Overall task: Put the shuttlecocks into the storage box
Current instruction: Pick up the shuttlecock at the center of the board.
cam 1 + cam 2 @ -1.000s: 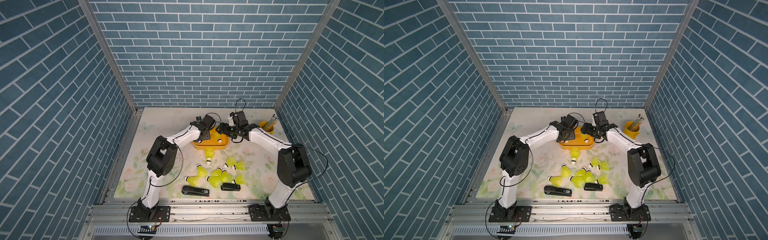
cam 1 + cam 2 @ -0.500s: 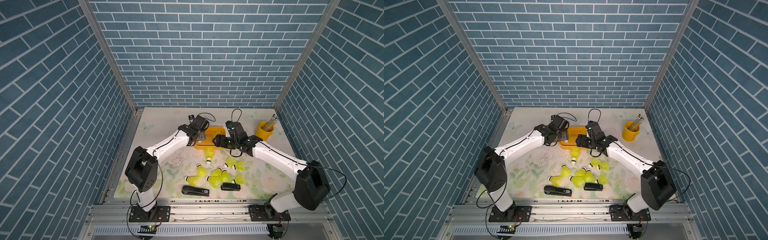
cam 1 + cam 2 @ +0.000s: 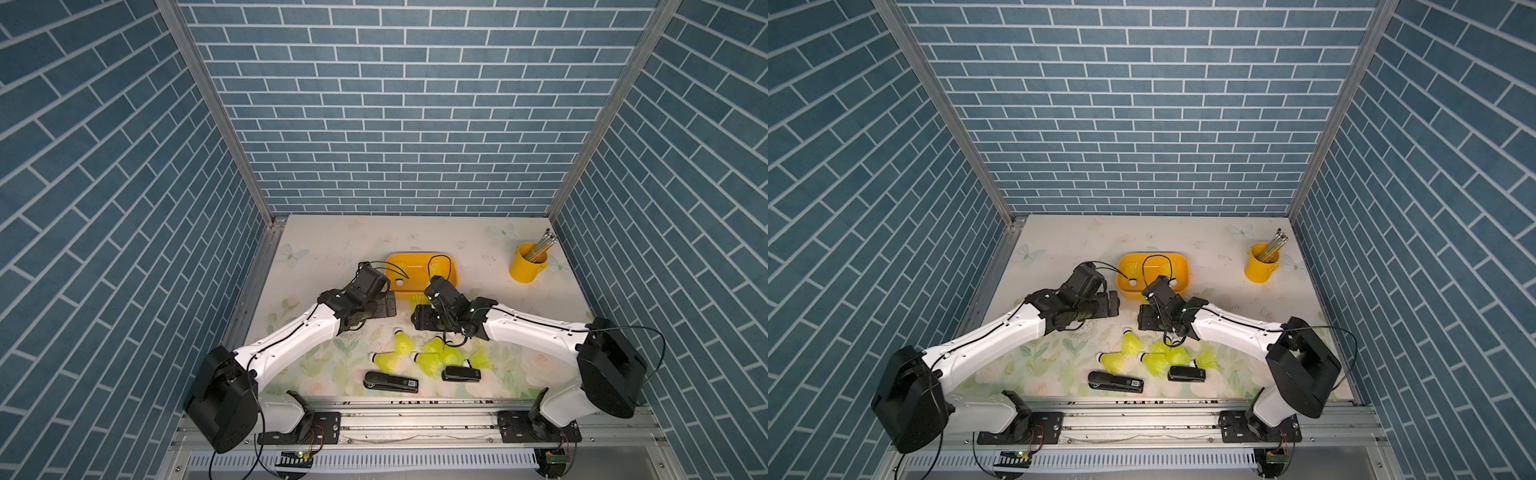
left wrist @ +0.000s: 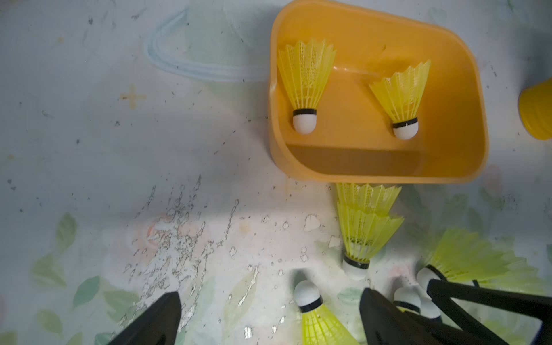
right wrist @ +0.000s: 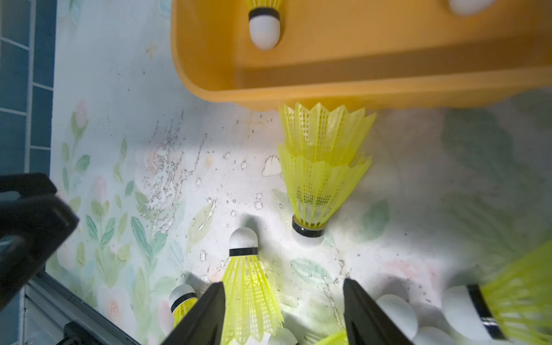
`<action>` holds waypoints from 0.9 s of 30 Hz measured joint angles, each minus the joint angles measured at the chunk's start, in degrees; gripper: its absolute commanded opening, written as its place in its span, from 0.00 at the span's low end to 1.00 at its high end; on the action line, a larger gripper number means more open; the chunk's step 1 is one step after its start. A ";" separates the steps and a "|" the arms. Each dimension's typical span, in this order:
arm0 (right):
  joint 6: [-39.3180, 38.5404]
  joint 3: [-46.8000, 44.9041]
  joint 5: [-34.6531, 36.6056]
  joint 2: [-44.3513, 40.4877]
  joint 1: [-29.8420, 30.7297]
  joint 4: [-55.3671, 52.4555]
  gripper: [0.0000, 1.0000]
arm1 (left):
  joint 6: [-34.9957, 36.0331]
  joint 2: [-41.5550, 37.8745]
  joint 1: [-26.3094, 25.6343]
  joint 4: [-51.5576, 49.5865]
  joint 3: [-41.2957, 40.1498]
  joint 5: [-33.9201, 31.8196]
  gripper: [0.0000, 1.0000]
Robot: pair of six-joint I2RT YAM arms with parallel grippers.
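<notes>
**Cell Status: Two Shuttlecocks Boxed, Remainder on Mat**

**Left gripper** (image 3: 386,305): Sits left of centre in both top views, just in front of the box's lower-left corner. In the left wrist view its black, wedge-shaped fingers (image 4: 161,316) stand wide apart, fully released. One shuttlecock (image 4: 310,301) lies on the mat between them, unclamped.

**Mat** (image 4: 179,224): Pale floral print, matte, with scuffed and flaking patches.

**Storage box** (image 3: 415,268): Located at centre frame in both top views. It is a smooth, glossy yellow-orange plastic tub, rectangular with rounded corners. Two boxed shuttlecocks (image 4: 304,86) lie inside, side by side. Each has a ribbed neon mesh skirt, a thin black band and a white domed tip pointing toward the front wall.

**Nested pair** (image 5: 322,167): One skirt is pushed inside another. The pair lies on the mat outside the box, with its flared rim against the front wall.

**Right gripper** (image 3: 422,320): Sits right of centre, in front of the box. In the right wrist view its black fingers (image 5: 203,316) stand apart, not clenched. A latticed skirt (image 5: 248,292) lies between them, close against one finger, with a clear gap to the other.

**Loose cluster** (image 3: 432,357): Overlapping shuttlecocks at lower centre, with two black staplers (image 3: 390,381) just below.

**Pencil cup** (image 3: 527,264): A yellow bucket-shaped cup at upper right of the mat.
</notes>
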 measured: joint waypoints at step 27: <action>2.32 2.84 1.49 13.07 0.76 3.65 0.46 | 0.37 -5.97 -0.07 8.59 -10.45 5.35 0.99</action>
